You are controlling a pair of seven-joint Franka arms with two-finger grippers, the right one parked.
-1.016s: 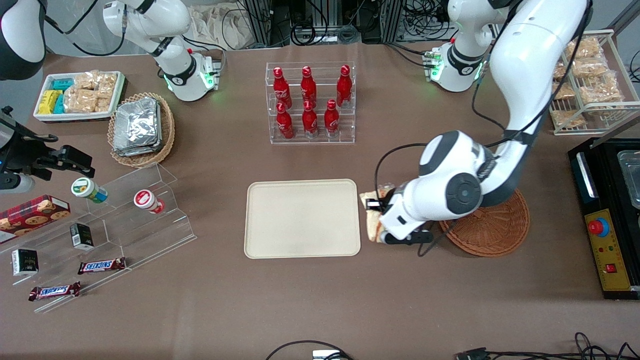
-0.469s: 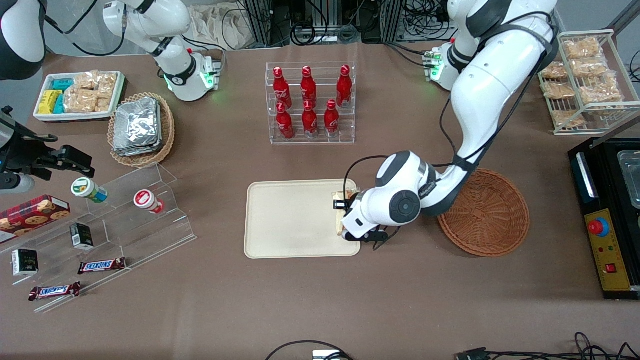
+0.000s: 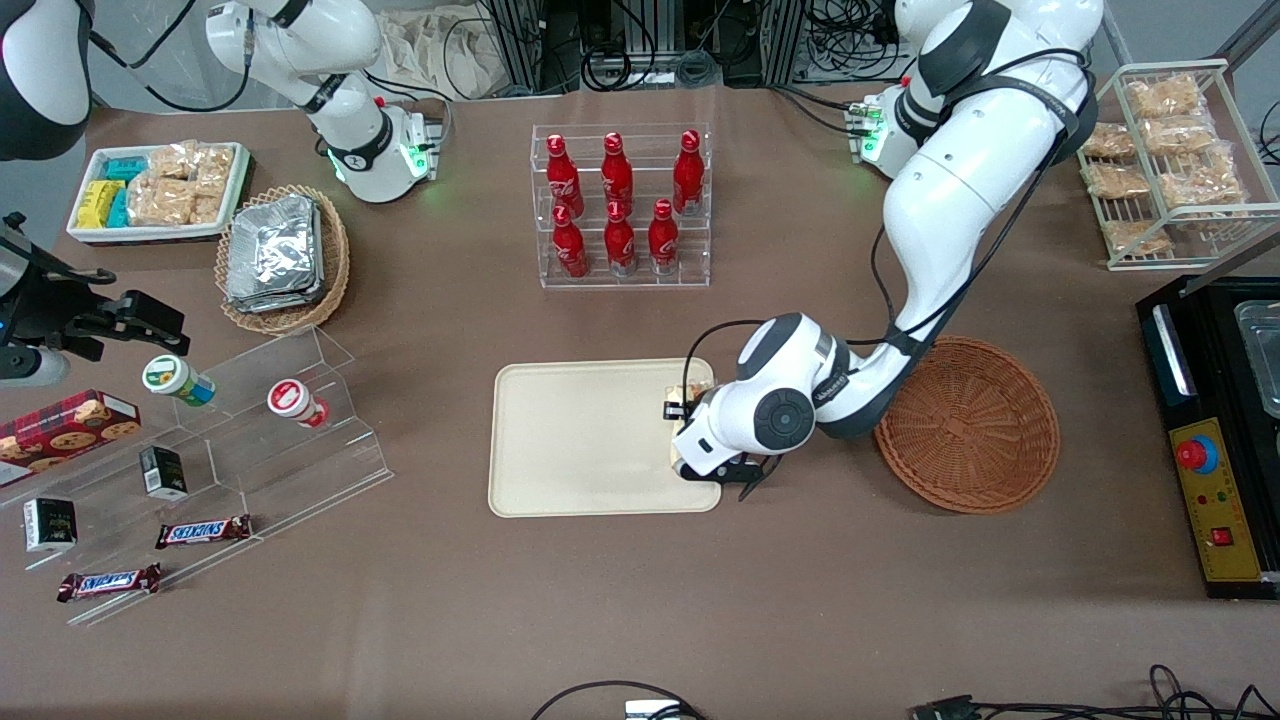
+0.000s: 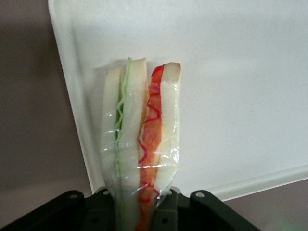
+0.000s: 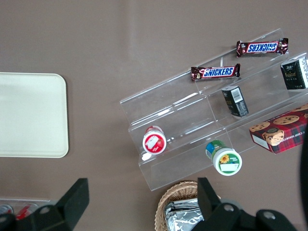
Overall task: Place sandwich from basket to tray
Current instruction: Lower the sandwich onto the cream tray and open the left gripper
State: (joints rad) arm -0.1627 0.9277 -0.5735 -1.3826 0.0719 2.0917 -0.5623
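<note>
The sandwich (image 4: 139,139), a clear-wrapped wedge of white bread with green and red-orange layers, is held upright in my left gripper (image 4: 139,214), whose fingers (image 4: 166,214) are shut on its narrow end. It hangs over the cream tray (image 4: 231,96), just inside the rim on the basket's side. In the front view my gripper (image 3: 690,430) is over that same end of the tray (image 3: 590,440), and a bit of the sandwich (image 3: 690,388) shows beside the wrist. The reddish-brown basket (image 3: 970,425) lies beside the tray toward the working arm's end, with nothing in it.
A clear rack of red bottles (image 3: 620,205) stands farther from the front camera than the tray. A clear stepped shelf with snacks (image 3: 200,440), a tan foil-pack basket (image 3: 283,257) and a white snack tray (image 3: 160,190) lie toward the parked arm's end. A black control box (image 3: 1215,430) sits past the basket.
My gripper carried the sandwich from beside the basket's edge sideways onto the tray's near end. The basket, partly hidden under the arm before, now shows whole.
</note>
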